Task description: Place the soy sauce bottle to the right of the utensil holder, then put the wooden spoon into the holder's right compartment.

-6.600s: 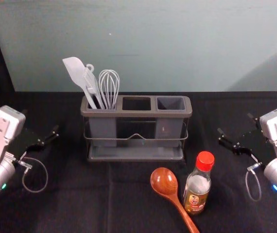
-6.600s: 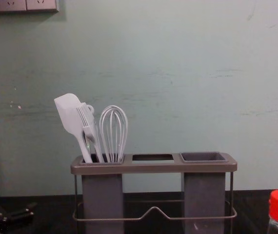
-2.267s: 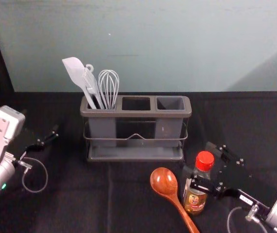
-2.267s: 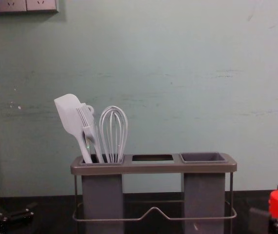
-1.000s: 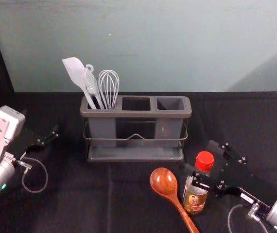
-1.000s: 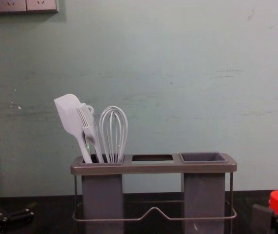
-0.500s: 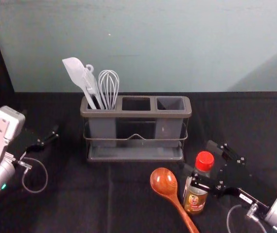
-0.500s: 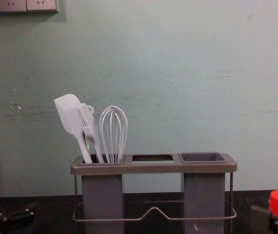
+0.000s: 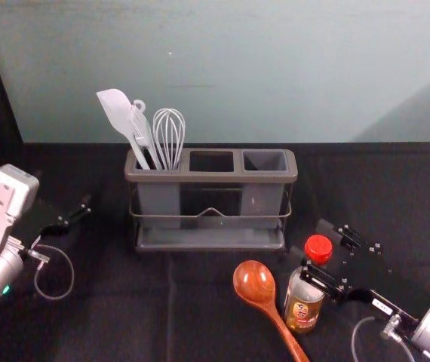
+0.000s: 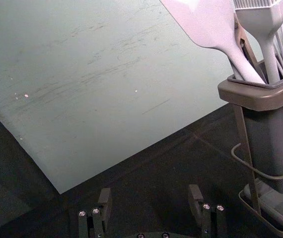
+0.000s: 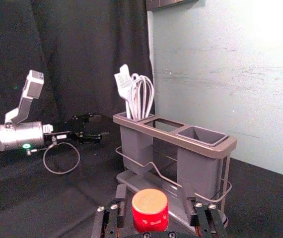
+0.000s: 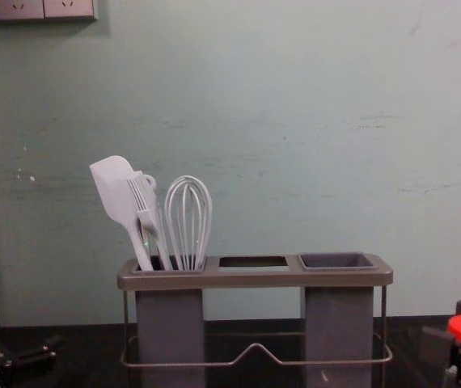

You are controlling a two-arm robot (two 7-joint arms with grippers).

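- Three openings line the top of the utensil holder (image 9: pixel 215 178) in the middle of the head view, a thin wire rail (image 12: pixel 256 346) bent round it and a shallow tray (image 9: pixel 210 240) at its base.
- In the left opening, leaning toward the upper left, are a pale spatula (image 12: pixel 116 190), a brush (image 12: pixel 145 196) and a whisk (image 12: pixel 188 220).
- The soy sauce bottle (image 9: pixel 303 311) stands upright at the lower right of the head view, in front of the holder's right end, red cap (image 9: pixel 318 249) on top.
- Close along the bottle's left side lies the wooden spoon (image 9: pixel 255 282), bowl nearer the holder, handle slanting to the bottom edge; the bottle stands between its bowl and the right arm.
- At the lower right, the right gripper (image 9: pixel 311 244) reaches in around the bottle's upper part, its fingers spread on either side; whether they touch the glass, I cannot tell.
- The left gripper (image 9: pixel 63 188) is parked at the left of the head view, fingers wide apart, a looped cable (image 9: pixel 72 271) below.
- Dark creased cloth covers the tabletop (image 9: pixel 117 317); behind rises a scuffed grey-green wall (image 9: pixel 238 75), with a socket panel (image 12: pixel 44 8) at the chest view's upper left and a black curtain (image 11: pixel 82 49) in the right wrist view.
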